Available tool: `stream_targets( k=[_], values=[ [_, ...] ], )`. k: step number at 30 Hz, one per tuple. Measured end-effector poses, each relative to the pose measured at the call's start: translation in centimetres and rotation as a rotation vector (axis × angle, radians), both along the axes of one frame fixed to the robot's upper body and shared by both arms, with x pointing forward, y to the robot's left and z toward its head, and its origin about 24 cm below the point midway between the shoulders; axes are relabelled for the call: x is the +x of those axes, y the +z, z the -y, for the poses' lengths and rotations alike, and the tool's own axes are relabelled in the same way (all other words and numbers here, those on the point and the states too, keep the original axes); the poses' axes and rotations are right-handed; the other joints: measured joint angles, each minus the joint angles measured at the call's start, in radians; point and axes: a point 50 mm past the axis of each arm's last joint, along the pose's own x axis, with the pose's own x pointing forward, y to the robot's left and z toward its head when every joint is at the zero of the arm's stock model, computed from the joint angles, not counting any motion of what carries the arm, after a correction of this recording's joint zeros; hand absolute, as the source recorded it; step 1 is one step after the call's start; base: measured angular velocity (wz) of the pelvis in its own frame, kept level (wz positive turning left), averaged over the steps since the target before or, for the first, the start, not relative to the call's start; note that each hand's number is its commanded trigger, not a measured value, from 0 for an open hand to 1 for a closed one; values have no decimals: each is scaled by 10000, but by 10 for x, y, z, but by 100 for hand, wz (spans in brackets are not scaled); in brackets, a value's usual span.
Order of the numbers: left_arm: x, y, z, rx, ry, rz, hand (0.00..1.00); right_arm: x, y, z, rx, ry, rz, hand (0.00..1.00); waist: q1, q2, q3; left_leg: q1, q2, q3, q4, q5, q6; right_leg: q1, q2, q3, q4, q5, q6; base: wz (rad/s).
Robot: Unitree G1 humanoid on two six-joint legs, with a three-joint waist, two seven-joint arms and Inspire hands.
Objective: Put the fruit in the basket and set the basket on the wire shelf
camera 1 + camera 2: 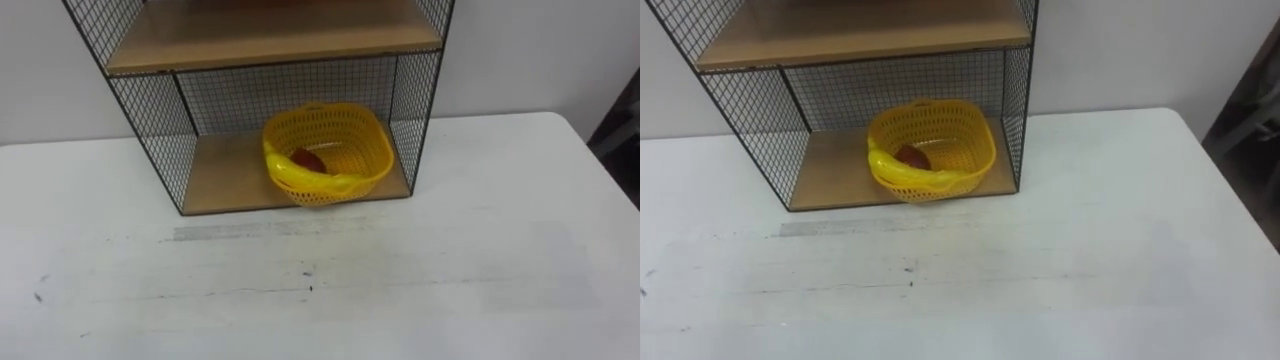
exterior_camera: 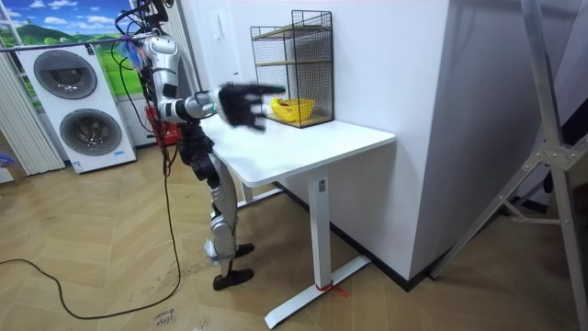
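Your right hand [image 2: 243, 105] hangs blurred over the white table [image 2: 312, 142] — grip unreadable — washing machines [image 2: 66, 75] behind you.

Looks like a home laundry corner: stacked washing machines [image 2: 78, 106] upper left, wood floor [image 2: 110, 248], white desk [image 2: 322, 147].

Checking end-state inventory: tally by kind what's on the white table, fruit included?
black wire shelf with wooden boards: 1
yellow plastic mesh basket, on the shelf's bottom board: 1
yellow banana, in the basket: 1
dark red round fruit, in the basket: 1
Total: 4
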Motion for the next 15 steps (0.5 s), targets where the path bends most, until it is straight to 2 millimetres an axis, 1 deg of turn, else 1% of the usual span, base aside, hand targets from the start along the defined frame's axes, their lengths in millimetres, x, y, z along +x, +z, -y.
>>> stream_targets(
  k=[1,3,4,6,7,9,10,12,14,15],
  values=[
    [-5,-7,0,-380,300,187,0,-4,-5,2,284,-247,37,0,6,12,-8,-16,0,-1,9,-2,0,-8,-1,-5,1,0,0,0],
    [-26,-32,1,-1762,1709,540,0,-24,-24,9,1243,-1544,-28,0,62,47,-26,-92,-6,-1,20,-10,2,-75,-7,-11,14,-7,12,0],
    [-30,-37,1,-2058,2024,585,0,-30,-29,9,1471,-1860,-99,0,86,47,-22,-106,-9,-8,21,-10,2,-83,-7,-18,14,-8,14,3],
    [-43,-54,2,-3024,2968,816,0,-49,-50,11,2359,-2765,-301,0,103,51,-21,-139,-12,-29,33,-16,-4,-105,-12,-44,22,-20,14,4],
    [-47,-59,3,-3261,3167,729,0,-53,-55,11,2607,-2928,-358,0,90,51,-22,-145,-28,-76,36,-17,-4,-102,-22,-85,21,-28,14,16],
    [-61,-76,7,-4067,3985,488,0,-73,-78,11,3774,-3827,-121,0,-101,20,-41,-202,-60,-143,40,-17,-3,-91,-82,-287,32,-91,35,30],
    [-64,-81,8,-4261,4214,482,0,-79,-84,11,4073,-4103,-40,0,-108,18,-42,-212,-61,-130,38,-17,-3,-89,-84,-287,33,-99,43,22],
    [-80,-99,17,-5124,5106,56,0,-101,-109,6,5309,-5138,-58,0,-118,7,-44,-224,-66,-126,30,-44,39,-86,-93,-290,36,-108,53,7],
    [-91,-109,27,-5682,5566,-266,0,-114,-125,-2,6063,-5754,-86,0,-145,-15,-51,-221,-70,-128,48,-72,45,-86,-114,-320,44,-118,57,0],
    [-95,-115,33,-5941,5739,-491,0,-123,-135,-9,6444,-6090,-315,0,-162,-70,-60,-217,-80,-130,112,-177,-6,-91,-149,-360,112,-159,63,0]
  ],
)
